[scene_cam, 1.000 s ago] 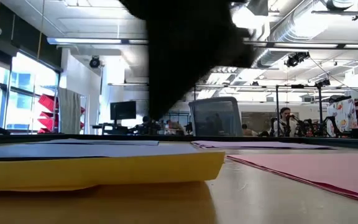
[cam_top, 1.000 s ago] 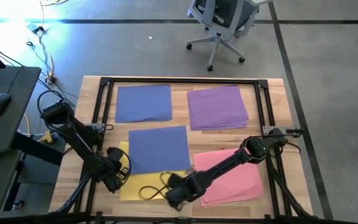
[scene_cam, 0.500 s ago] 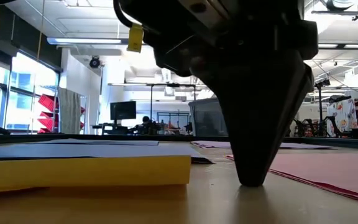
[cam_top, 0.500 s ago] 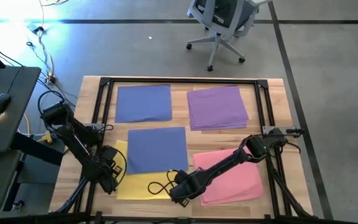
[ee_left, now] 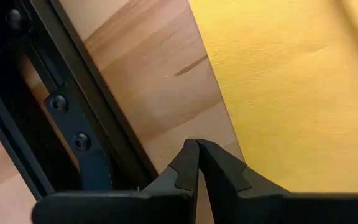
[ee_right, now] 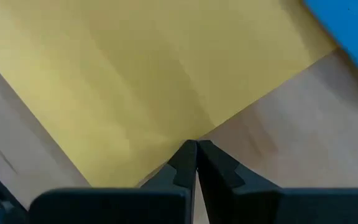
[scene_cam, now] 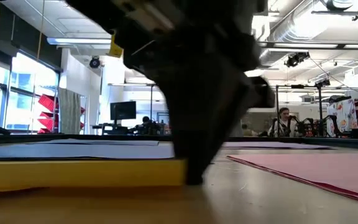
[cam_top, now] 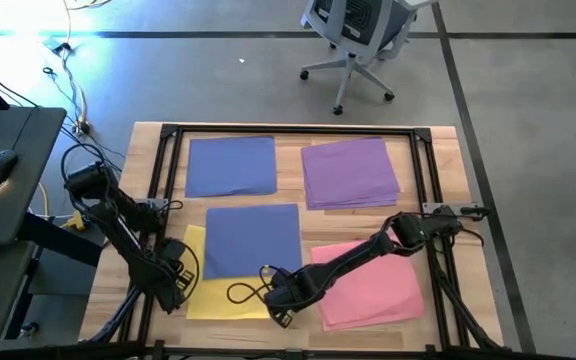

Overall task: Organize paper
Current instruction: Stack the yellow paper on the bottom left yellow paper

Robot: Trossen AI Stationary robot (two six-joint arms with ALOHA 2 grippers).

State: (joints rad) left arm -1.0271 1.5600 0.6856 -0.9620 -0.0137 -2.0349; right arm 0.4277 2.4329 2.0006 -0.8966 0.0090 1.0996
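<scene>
At the left near edge of the wooden table [cam_top: 448, 160], the left gripper [cam_top: 171, 297] sits low beside the black frame rail [ee_left: 73, 124], its fingers pressed together with nothing between them. Its tips rest right at the left edge of the yellow paper [cam_top: 230, 296], which lies flat on the near-left part of the table.

A blue sheet [cam_top: 252, 240] lies over the far part of that yellow paper, covering most of it. Farther back on the left lies another blue sheet [cam_top: 230, 166], flat and well apart from the grippers.

At the yellow paper's near right corner is the right gripper [cam_top: 280, 315], reaching in from the right with its arm stretched across the pink paper [cam_top: 376, 290]. Its fingers are also closed tight together, holding nothing, and the tips meet the table just at the yellow paper's corner. From table height the dark gripper stands right against the end of the yellow edge.

The pink paper lies on the near right of the table, skewed a little. Behind it, at the far right, is a purple stack [cam_top: 350, 172], its sheets slightly fanned.

Beyond the table stands an office chair [cam_top: 360, 40] on the grey floor.
</scene>
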